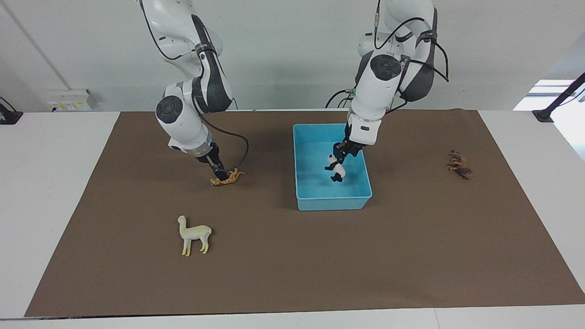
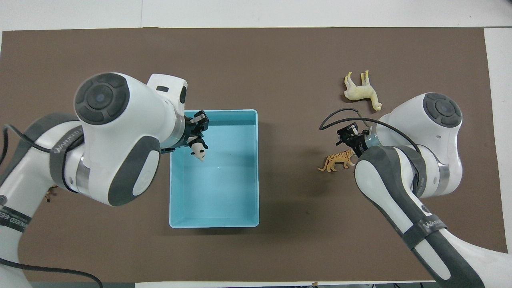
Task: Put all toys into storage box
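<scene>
The light blue storage box [image 1: 333,202] [image 2: 214,224] sits mid-table. My left gripper [image 1: 342,153] [image 2: 197,129] hangs over the inside of the box with its fingers apart. The panda [image 1: 337,169] [image 2: 198,152] is tilted just under the fingertips, inside the box walls; I cannot tell whether it still touches them. My right gripper [image 1: 221,172] [image 2: 352,138] is open and down at the head end of the orange tiger [image 1: 228,178] [image 2: 337,161], which lies on its side on the mat. The cream alpaca [image 1: 194,234] [image 2: 362,91] lies farther from the robots than the tiger. The brown lion [image 1: 460,165] lies toward the left arm's end.
A brown mat [image 1: 292,265] covers most of the white table. Black clamps [image 1: 544,114] stand at the table's corners nearest the robots. In the overhead view the left arm covers nearly all of the lion.
</scene>
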`<state>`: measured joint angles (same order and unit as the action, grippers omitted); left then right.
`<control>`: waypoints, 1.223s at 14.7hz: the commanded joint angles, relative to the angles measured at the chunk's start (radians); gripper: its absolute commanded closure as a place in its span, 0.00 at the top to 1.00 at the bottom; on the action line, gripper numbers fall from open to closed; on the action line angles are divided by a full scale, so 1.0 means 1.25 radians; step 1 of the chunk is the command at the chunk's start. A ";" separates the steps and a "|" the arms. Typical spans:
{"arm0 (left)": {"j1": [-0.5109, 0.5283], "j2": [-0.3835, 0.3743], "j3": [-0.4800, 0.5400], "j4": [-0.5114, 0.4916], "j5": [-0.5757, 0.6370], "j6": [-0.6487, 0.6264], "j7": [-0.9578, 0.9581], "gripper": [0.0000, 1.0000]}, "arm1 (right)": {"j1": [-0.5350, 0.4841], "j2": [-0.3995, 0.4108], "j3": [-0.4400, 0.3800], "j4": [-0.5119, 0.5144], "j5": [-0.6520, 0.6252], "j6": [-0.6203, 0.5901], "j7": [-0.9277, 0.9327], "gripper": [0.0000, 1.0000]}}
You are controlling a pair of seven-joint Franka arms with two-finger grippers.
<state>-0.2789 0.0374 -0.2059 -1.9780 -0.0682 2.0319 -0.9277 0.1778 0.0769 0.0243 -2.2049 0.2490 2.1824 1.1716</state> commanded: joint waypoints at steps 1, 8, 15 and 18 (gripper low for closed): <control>0.011 -0.074 0.011 -0.036 0.020 -0.040 0.010 1.00 | -0.007 -0.026 0.004 -0.055 0.022 0.057 0.002 1.00; 0.415 -0.151 0.031 -0.088 0.045 -0.119 0.729 1.00 | -0.008 0.018 0.004 -0.078 0.022 0.181 -0.013 1.00; 0.618 -0.078 0.031 -0.222 0.045 0.226 1.058 1.00 | -0.005 0.018 0.005 -0.124 0.027 0.230 -0.034 0.98; 0.648 -0.007 0.032 -0.222 0.045 0.325 0.963 1.00 | 0.000 0.016 0.005 -0.135 0.027 0.246 -0.037 0.90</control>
<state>0.4932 -0.0246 -0.1520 -2.2548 -0.0129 2.3573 0.3378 0.1794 0.1080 0.0263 -2.3470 0.2556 2.4529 1.1625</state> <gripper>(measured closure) 0.000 0.057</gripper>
